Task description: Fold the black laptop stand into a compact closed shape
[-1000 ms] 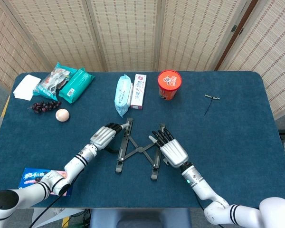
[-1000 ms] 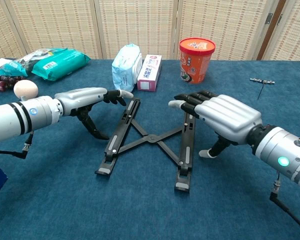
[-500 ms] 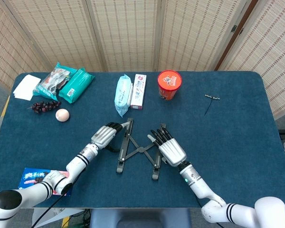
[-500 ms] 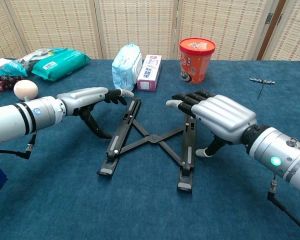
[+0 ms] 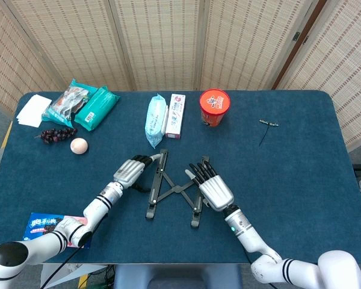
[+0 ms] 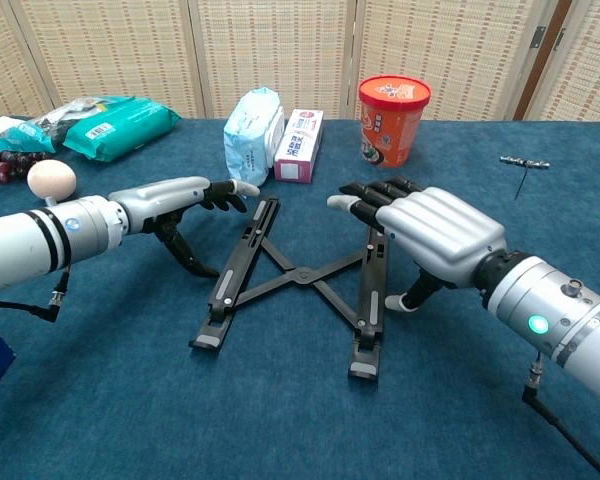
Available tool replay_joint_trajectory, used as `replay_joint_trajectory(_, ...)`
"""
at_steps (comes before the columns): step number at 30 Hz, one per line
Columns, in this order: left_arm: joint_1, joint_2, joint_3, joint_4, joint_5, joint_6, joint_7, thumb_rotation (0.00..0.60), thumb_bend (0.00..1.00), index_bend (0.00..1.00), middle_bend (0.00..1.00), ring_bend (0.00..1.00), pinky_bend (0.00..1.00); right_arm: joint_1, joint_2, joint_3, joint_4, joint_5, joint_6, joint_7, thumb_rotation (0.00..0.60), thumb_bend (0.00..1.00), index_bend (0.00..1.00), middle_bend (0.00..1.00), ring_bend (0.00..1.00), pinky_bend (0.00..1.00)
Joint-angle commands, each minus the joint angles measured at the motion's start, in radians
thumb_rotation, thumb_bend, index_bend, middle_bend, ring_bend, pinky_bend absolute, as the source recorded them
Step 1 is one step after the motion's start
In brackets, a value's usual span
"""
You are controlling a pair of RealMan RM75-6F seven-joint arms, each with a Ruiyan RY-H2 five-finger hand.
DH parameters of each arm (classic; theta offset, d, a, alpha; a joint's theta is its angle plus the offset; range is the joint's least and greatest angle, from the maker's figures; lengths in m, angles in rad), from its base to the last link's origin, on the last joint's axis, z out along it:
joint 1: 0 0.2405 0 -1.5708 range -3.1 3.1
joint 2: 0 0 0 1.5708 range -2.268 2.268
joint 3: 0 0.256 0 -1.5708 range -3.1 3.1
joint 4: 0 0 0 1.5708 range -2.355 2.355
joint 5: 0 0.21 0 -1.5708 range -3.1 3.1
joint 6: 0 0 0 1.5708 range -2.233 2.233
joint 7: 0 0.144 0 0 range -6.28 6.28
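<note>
You had the black laptop stand [image 6: 298, 280] lying flat on the blue table [image 5: 301, 174], right in the middle near the front edge, and it was spread wide: two long rails fanned apart with the crossed links between them plainly visible. So the fold itself was not done at this moment; the stand was nowhere near a compact shape.

Your left hand [image 6: 175, 198] lay just outside the left rail, fingers stretched out flat with their tips at the rail's far end and the thumb hanging down toward the cloth. It gripped nothing. Whether the fingertips actually touched the rail, I could not tell.

Your right hand [image 6: 435, 230] sat over the right rail, palm down, fingers extended and slightly apart, thumb tucked below on the outer side. It was released too, holding nothing, though it covered the rail's upper half.

By my reading, you were set up on both sides and what remained was the real work: pushing the two rails inward until the links collapsed and the rails met side by side.

The noodle cup [image 5: 214, 107] sat well clear behind, the wipes pack just behind the left rail's far end, and the egg far off to the left.
</note>
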Motion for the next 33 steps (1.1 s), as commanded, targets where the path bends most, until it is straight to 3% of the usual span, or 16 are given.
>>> replay_joint_trajectory(1, 0.002, 0.0, -0.003, -0.003, -0.003, -0.001, -0.002, 0.6, 0.14, 0.06, 0.17, 0.14, 0.13, -0.004, -0.014, 0.008, 0.001, 0.011, 0.008, -0.018, 0.6, 0.05, 0.0, 0.0, 0.0, 0.0)
replay_joint_trajectory(33, 0.011, 0.004, -0.044, -0.093, -0.062, -0.017, 0.019, 0.6, 0.14, 0.06, 0.16, 0.14, 0.13, 0.01, -0.145, 0.081, 0.065, 0.073, 0.054, -0.072, 0.6, 0.06, 0.0, 0.0, 0.0, 0.0)
